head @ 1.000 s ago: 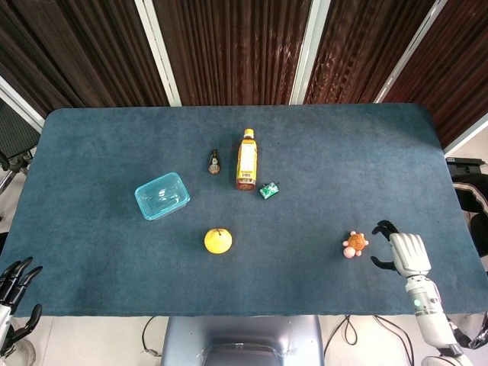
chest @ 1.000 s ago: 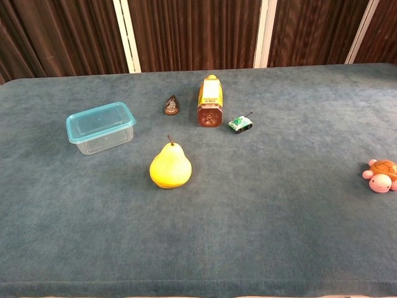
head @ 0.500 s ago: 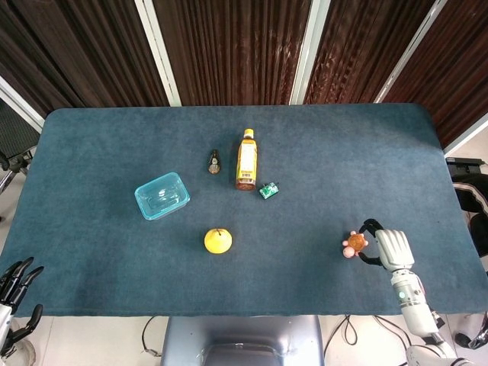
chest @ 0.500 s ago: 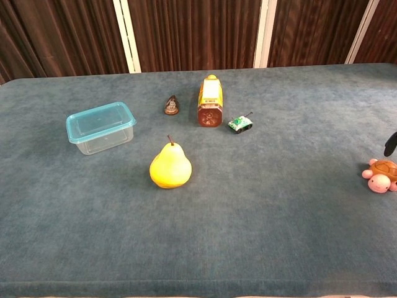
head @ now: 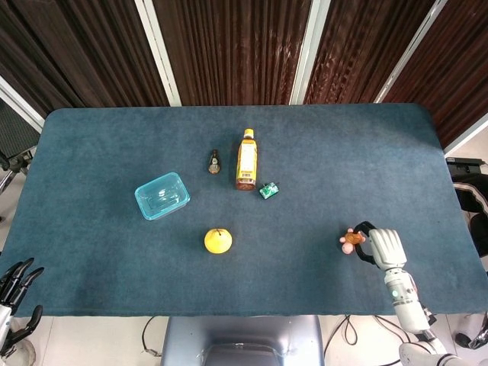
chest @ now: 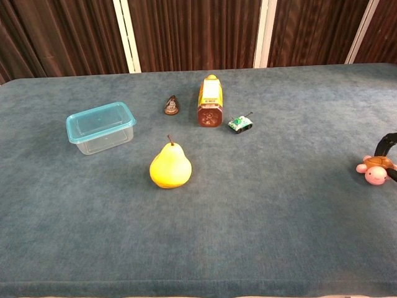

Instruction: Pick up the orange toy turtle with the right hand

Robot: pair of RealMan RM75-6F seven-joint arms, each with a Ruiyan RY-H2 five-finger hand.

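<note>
The right robot hand (head: 383,245) has closed in from the right side of the orange toy turtle (head: 351,240) and now touches it, dark fingers (chest: 387,144) curling over the shell. The turtle has shifted slightly left on the desk (head: 320,168) near its front right edge. A complete grip cannot be confirmed; judged as grasp forming, lift not yet begun. The left robot hand (head: 17,280) hangs off the desk edge, fingers spread, holding nothing.

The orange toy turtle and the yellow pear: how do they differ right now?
The orange toy turtle is orange-shelled with a pink head; the yellow pear is plain yellow with a dark stem. The pear looks larger than the turtle. The right robot hand has its fingers around the turtle, while the pear stands untouched near the table's middle. Both sit toward the near edge of the blue table.
</note>
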